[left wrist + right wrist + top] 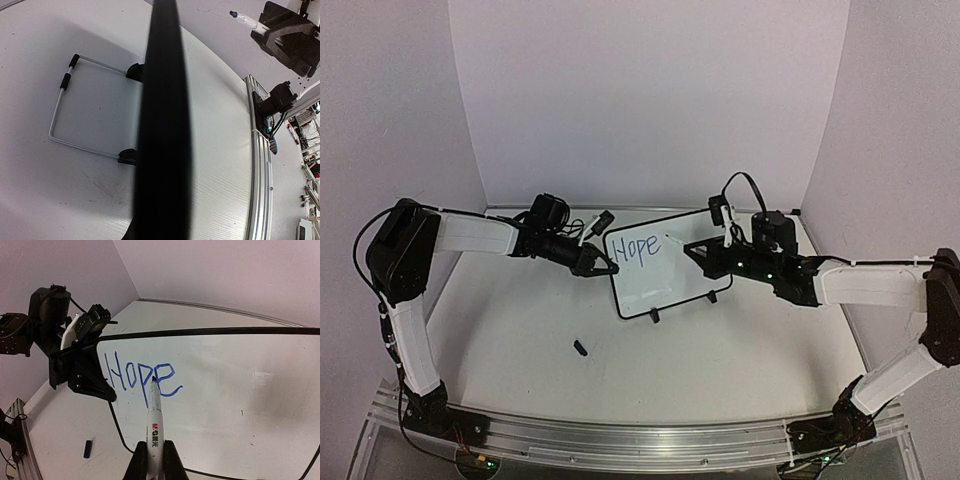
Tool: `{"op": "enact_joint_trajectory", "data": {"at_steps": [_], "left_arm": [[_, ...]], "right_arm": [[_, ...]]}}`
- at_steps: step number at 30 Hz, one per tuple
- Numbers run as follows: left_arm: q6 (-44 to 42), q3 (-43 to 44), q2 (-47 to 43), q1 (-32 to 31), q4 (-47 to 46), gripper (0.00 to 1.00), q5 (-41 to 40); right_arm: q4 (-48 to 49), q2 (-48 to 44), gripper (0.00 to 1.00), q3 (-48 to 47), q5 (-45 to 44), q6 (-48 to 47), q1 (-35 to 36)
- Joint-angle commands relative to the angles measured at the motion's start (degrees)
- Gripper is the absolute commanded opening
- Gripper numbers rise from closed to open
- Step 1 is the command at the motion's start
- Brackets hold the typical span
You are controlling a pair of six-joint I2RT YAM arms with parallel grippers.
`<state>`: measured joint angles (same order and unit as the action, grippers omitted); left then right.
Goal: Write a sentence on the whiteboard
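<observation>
Since the whiteboard (672,285) is steadied only at its left edge, where the left gripper (604,267) has its fingers pinched on the black frame, I'd judge the main risk to be the board swinging or tipping back on its wire stand (62,120) when the pen presses toward the unsupported right side; strokes there would come out broken or skewed. The right gripper (694,247) has its fingers pressed tight around the barrel of the marker (154,426), with a long length sticking out ahead of them; a hard push could lever it askew in the pinch. The tip hangs by the end of the written word, well clear of the surface; dragging it across fresh ink would smear the letters.

The board stands propped at a tilt in the middle of the table (520,330), between the two arms; white face, thin black frame, rounded corners. Of the sentence (636,249) only "Hope" is there, blue, at the upper left; plenty of bare white lies right of it and below. The cap (581,348) lies on the table, apart from the board.
</observation>
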<state>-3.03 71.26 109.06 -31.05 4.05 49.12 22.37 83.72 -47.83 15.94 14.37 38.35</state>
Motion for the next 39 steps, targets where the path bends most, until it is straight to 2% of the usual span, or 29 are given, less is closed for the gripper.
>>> {"op": "enact_joint_trajectory", "data": {"at_steps": [1, 8, 26, 39], "left_arm": [[0.3, 1.8, 0.9, -0.7, 3.1, 0.0, 0.9], [0.3, 1.9, 1.2, -0.7, 3.2, 0.0, 0.9], [0.2, 1.9, 1.5, -0.7, 3.4, 0.0, 0.8], [0.1, 2.0, 1.5, -0.8, 3.6, 0.0, 0.7]], "right_arm": [[-0.7, -1.7, 0.0, 0.5, -0.9, -1.0, -1.6], [-1.0, 0.0, 0.0, -1.0, -0.9, -1.7, -3.7], [-1.9, 6.8, 0.0, -6.4, -1.9, -2.4, -3.8], [-2.8, 6.8, 0.0, -4.0, -3.0, -1.6, -3.8]]}}
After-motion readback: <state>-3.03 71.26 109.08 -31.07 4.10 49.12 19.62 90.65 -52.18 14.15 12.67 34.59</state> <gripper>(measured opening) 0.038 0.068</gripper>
